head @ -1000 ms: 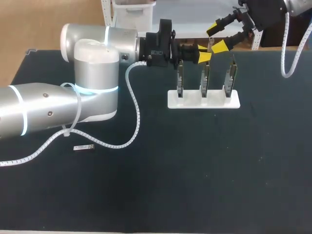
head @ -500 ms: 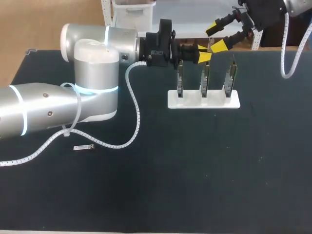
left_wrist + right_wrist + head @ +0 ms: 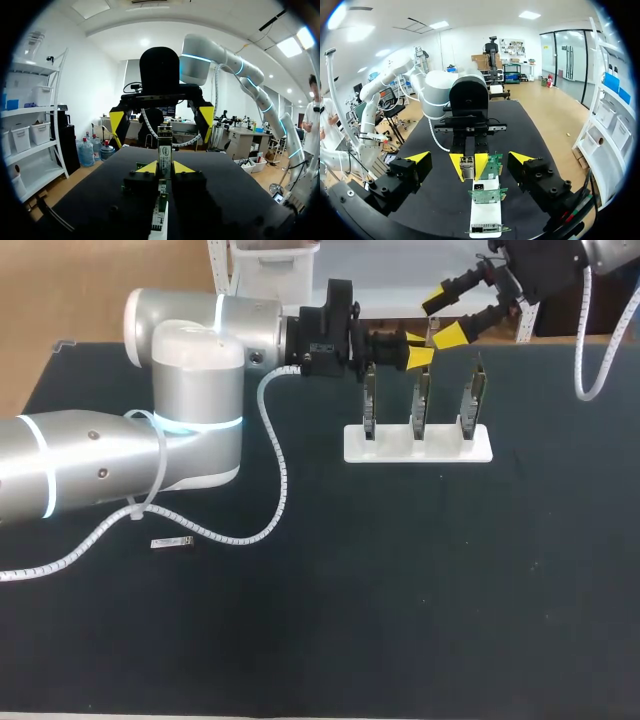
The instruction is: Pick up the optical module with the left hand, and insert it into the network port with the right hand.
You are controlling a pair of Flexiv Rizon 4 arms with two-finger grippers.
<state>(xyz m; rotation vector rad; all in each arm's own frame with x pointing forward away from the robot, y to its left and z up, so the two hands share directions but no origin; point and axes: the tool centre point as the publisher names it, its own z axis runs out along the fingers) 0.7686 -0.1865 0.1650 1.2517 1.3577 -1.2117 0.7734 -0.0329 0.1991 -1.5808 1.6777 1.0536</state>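
Note:
The optical module (image 3: 164, 154), a slim metal stick with a label, stands upright with my left gripper (image 3: 165, 168) shut on it. In the head view the left gripper (image 3: 418, 348) hovers over the middle board (image 3: 421, 400) of the white stand (image 3: 418, 445). My right gripper (image 3: 443, 316) comes in from the back right, fingers wide open on either side of the module's tip without touching it. Seen from the right wrist, the module (image 3: 467, 167) sits ahead of the open right gripper (image 3: 470, 158), above the port boards (image 3: 488, 194).
The white stand holds three upright green boards, with the left board (image 3: 370, 400) and right board (image 3: 472, 398) flanking the middle one. A second small module (image 3: 171, 542) lies on the black table near my left arm's cable (image 3: 270, 490).
My right gripper has stayed in place by the module. The left arm and its module have held still.

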